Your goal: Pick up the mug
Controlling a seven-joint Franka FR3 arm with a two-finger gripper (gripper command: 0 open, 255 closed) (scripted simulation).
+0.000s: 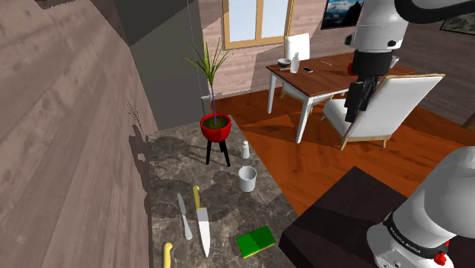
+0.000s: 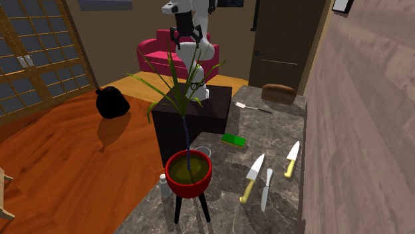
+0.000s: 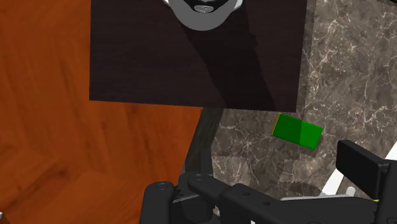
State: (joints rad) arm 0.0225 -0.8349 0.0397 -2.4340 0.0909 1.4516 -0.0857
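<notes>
Far below the hand stands the white mug.

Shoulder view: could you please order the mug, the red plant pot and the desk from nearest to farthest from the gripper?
1. mug, at the counter edge near the stand, over which the gripper hangs.
2. red plant pot, farther along the counter, on black legs.
3. desk, across the room by the window.
</notes>
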